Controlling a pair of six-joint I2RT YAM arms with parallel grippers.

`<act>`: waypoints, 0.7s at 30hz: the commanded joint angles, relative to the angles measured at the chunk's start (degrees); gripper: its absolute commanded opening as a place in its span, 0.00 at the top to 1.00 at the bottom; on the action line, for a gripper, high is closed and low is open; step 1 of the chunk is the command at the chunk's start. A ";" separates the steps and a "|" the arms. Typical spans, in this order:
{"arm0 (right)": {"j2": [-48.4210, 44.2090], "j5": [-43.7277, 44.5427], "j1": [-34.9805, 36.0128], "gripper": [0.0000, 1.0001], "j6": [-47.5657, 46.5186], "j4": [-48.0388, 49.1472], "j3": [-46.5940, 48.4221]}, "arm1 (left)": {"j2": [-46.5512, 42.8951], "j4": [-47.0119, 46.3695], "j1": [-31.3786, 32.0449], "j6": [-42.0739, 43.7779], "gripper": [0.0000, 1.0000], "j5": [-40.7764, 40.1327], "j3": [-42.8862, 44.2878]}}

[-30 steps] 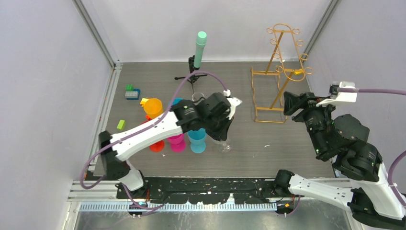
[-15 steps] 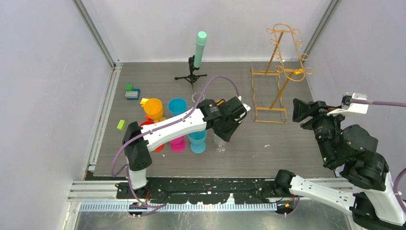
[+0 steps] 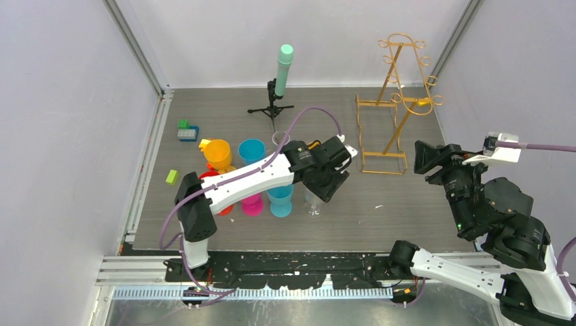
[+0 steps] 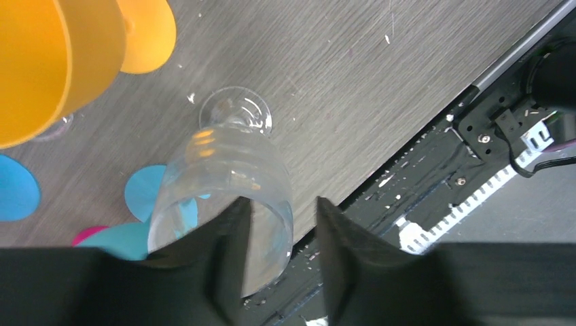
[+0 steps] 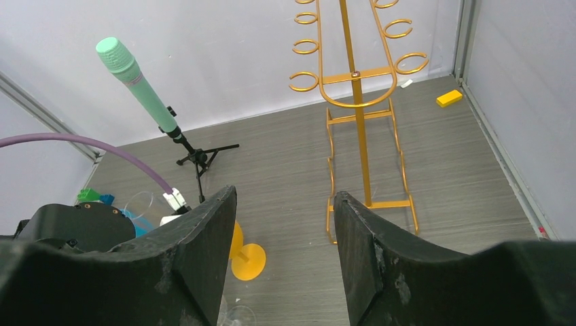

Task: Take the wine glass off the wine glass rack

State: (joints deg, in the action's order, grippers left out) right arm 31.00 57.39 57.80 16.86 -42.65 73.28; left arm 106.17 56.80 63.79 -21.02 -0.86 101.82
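a clear wine glass stands on its foot on the grey table. it is well apart from the gold wire rack, which stands at the back right with every hook bare. the glass sits mid-table, just beside a teal cup at the edge of a cluster of coloured cups.

the left gripper hangs over the glass, pointing down. in the left wrist view its black fingers sit either side of one stretch of the rim. the jaws are apart, and the gap is wider than the thin glass wall lying in it. they look loose around the rim, not pinching it. holding by the rim from above would suit lowering a stemmed glass onto its foot.

the right gripper is held high near the table's right edge. its jaws are wide apart with nothing between them. it faces the rack, seemingly parked out of the way. its wrist view shows the rack in the centre and a mint cylinder on a black tripod to the left.

the task looks almost done, since the glass is off the rack and resting on the table. what is left is probably a straight upward lift of the left gripper. a finger catching the rim could tip the glass into the cups.
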 commanded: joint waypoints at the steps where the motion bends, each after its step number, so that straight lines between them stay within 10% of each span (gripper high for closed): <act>1: -0.26 1.05 0.38 0.40 2.05 0.33 -0.03 | -3.24 -2.82 0.25 1.03 0.48 -2.45 0.15; 8: -0.04 0.12 0.38 0.40 2.85 -0.70 1.14 | -10.79 -4.53 0.20 2.83 0.02 -6.13 0.46; 21: 3.57 -0.74 0.38 0.34 6.27 -7.41 5.55 | -35.37 -3.94 0.15 1.04 0.00 -29.33 -3.87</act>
State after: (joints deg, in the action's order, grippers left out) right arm 32.69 56.88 57.80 20.21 -48.49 76.75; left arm 79.85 53.56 63.79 -19.33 -19.38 101.16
